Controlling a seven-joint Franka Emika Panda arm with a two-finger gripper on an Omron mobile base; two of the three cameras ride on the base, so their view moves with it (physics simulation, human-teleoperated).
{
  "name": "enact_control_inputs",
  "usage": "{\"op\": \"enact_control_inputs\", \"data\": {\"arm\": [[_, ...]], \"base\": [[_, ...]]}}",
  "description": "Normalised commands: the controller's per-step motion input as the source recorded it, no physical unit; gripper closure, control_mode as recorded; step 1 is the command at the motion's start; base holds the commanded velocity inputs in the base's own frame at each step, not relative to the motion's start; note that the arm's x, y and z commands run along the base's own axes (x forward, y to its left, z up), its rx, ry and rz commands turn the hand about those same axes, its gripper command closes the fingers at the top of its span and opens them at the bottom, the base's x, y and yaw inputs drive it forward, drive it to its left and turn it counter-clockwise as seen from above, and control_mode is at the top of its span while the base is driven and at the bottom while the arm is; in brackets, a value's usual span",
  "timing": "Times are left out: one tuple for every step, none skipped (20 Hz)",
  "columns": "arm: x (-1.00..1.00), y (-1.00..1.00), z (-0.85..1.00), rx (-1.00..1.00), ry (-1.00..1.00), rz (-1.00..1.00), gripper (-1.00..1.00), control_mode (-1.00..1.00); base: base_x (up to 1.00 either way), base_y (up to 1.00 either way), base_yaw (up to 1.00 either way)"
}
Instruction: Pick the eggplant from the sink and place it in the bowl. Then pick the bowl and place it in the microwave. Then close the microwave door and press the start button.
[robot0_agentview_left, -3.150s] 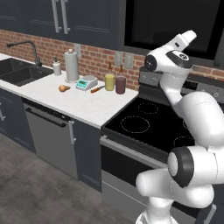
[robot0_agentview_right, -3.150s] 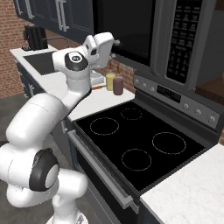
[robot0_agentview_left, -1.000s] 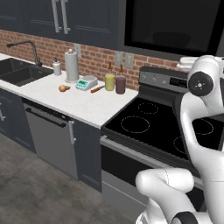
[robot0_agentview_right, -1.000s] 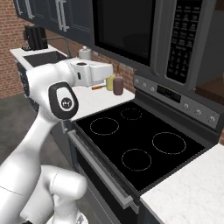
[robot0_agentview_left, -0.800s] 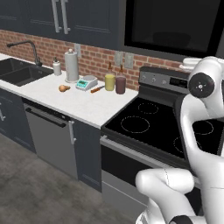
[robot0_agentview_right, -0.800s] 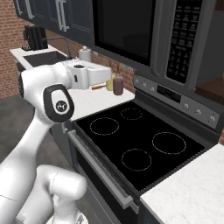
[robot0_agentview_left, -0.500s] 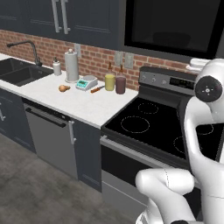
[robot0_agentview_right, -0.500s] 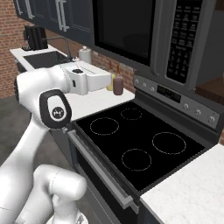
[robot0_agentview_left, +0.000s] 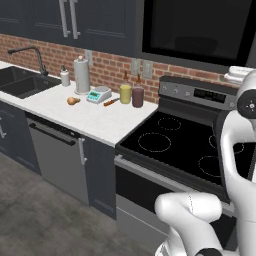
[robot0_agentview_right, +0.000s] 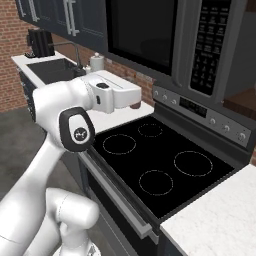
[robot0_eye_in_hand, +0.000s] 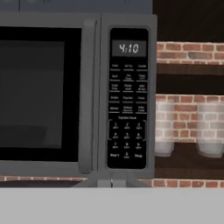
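Closed and empty, the robot's two-finger claw (robot0_agentview_right: 134, 98) hangs above the black glass cooktop (robot0_agentview_right: 160, 167), facing the wide dark grey microwave (robot0_eye_in_hand: 78, 92). Its large door with a glossy black window (robot0_eye_in_hand: 41, 89) is shut, and the right-hand key panel (robot0_eye_in_hand: 127, 96) shows 4:10 on its display. Far along the white counter (robot0_agentview_left: 85, 112), the matte black sink (robot0_agentview_left: 20, 82) sits under a dark angular tap (robot0_agentview_left: 27, 52). Two clear glasses (robot0_eye_in_hand: 164, 129) stand on a shelf right of the microwave.

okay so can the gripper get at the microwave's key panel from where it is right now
Probably yes. The hand view looks straight at the key panel beside the shut microwave door, with nothing between them. The gripper is shut, which suits pressing a button.
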Motion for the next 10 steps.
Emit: {"op": "enact_control_inputs", "data": {"arm": [[0.0, -0.27, 0.0, 0.02, -0.02, 0.0, 1.0, -1.0], [0.0, -0.19, 0.0, 0.02, -0.01, 0.0, 1.0, -1.0], [0.0, -0.15, 0.0, 0.02, 0.0, 0.0, 1.0, -1.0], [0.0, -0.15, 0.0, 0.02, 0.0, 0.01, 1.0, -1.0], [0.0, -0.19, 0.0, 0.02, -0.01, 0.01, 1.0, -1.0], [0.0, -0.2, 0.0, 0.02, 0.0, 0.01, 1.0, -1.0], [0.0, -0.14, 0.0, 0.01, 0.0, 0.01, 1.0, -1.0], [0.04, -0.04, 0.0, 0.01, 0.0, 0.01, 1.0, -1.0], [0.05, 0.0, 0.0, 0.0, 0.0, 0.01, 1.0, -1.0], [0.11, 0.0, -0.01, 0.0, 0.0, 0.01, 1.0, -1.0]], "base": [[0.0, 0.0, 0.0], [0.0, 0.0, 0.0], [0.0, 0.0, 0.0], [0.0, 0.0, 0.0], [0.0, 0.0, 0.0], [0.0, 0.0, 0.0], [0.0, 0.0, 0.0], [0.0, 0.0, 0.0], [0.0, 0.0, 0.0], [0.0, 0.0, 0.0]]}}
